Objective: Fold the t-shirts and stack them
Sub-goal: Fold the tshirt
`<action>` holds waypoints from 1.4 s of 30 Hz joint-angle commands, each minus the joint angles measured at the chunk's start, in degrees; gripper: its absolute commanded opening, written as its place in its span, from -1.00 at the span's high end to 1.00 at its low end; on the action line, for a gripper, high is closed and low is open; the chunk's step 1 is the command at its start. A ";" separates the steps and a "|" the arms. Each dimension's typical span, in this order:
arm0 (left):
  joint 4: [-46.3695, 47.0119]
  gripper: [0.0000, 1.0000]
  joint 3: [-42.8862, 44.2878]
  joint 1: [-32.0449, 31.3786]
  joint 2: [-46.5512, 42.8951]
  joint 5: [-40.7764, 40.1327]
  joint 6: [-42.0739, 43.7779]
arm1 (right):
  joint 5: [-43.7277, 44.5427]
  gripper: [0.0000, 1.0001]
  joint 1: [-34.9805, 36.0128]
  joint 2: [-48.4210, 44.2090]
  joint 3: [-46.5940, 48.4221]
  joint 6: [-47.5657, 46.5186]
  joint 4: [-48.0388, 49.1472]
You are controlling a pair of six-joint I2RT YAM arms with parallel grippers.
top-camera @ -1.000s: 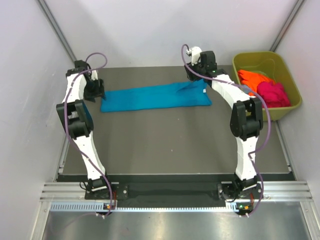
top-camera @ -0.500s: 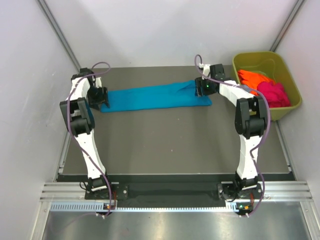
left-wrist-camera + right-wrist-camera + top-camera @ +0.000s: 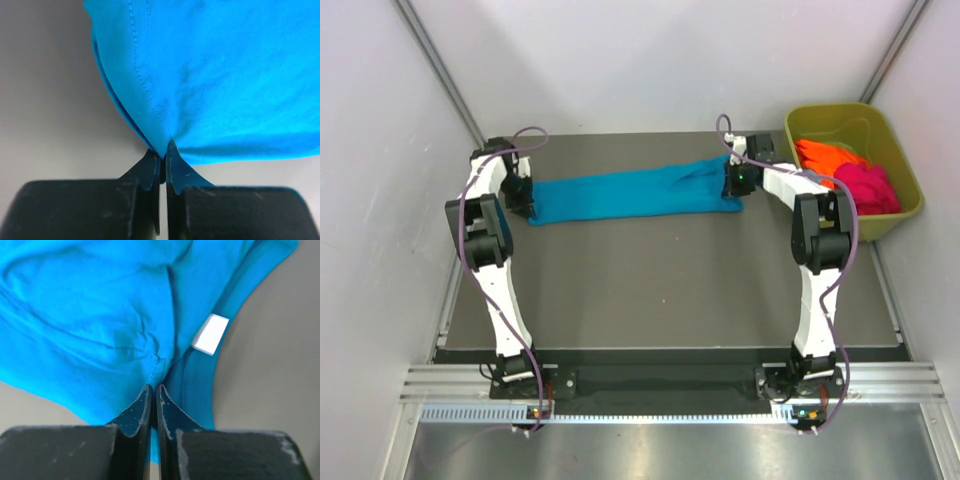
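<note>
A teal-blue t-shirt (image 3: pixel 630 193) lies folded into a long strip across the far part of the table. My left gripper (image 3: pixel 527 205) is at its left end, shut on the cloth's near corner (image 3: pixel 167 135). At the strip's right end my right gripper (image 3: pixel 733 190) is shut on the cloth's edge, beside the neck opening and its white label (image 3: pixel 210 334). In both wrist views the cloth puckers into the closed black fingertips. Orange t-shirts (image 3: pixel 825 158) and a magenta-pink one (image 3: pixel 867 187) lie bunched in the tub.
An olive-green plastic tub (image 3: pixel 828 121) stands at the table's far right, just right of the right arm. The dark table mat (image 3: pixel 660 280) stretches toward the arm bases. White walls close in on both sides.
Both grippers dropped to the teal shirt's ends, the left moving right, and closed on the cloth. The right end now bunches up under the right gripper.
</note>
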 commanded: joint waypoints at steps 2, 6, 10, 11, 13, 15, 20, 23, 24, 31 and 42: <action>-1.18 1.00 -1.11 -0.13 -1.49 0.55 0.05 | -2.06 1.00 -0.91 -3.93 -1.52 0.76 -0.28; -1.27 1.00 -2.52 -0.04 -3.43 0.37 -0.22 | -2.14 1.00 -2.40 -10.07 -5.21 1.12 -1.68; -1.27 1.00 -4.27 -0.13 -5.18 0.55 -0.22 | -1.79 1.00 -3.55 -14.57 -8.46 1.90 -2.21; -1.36 1.00 -4.36 -0.13 -5.27 0.64 -0.30 | -1.79 1.00 -3.90 -15.18 -9.08 1.99 -2.30; -1.44 1.00 -4.28 -0.13 -5.10 0.99 -0.21 | -1.18 1.00 -3.90 -15.98 -10.66 1.73 -1.95; -2.06 1.00 -3.75 -0.12 -4.92 1.08 -0.21 | -1.18 1.00 -3.99 -15.72 -11.37 1.21 -1.86; -2.85 1.00 -3.31 -0.13 -5.54 0.55 0.23 | -1.00 1.00 -3.90 -15.10 -10.76 0.59 -2.56; -2.85 1.00 -4.45 -0.13 -6.33 0.37 0.22 | -1.26 1.00 -3.90 -15.36 -11.11 0.76 -2.91; -3.02 1.00 -4.80 -0.13 -6.59 0.46 0.22 | -1.27 1.00 -3.90 -15.45 -11.63 0.85 -3.09; -3.20 0.43 -5.42 -0.04 -8.26 -2.87 -0.04 | -1.00 -0.05 -3.90 -17.65 -13.31 0.85 -2.66; -2.68 -0.30 -1.21 -0.56 -11.52 -7.28 0.05 | -2.14 -0.08 -3.37 -12.30 -2.24 2.78 0.24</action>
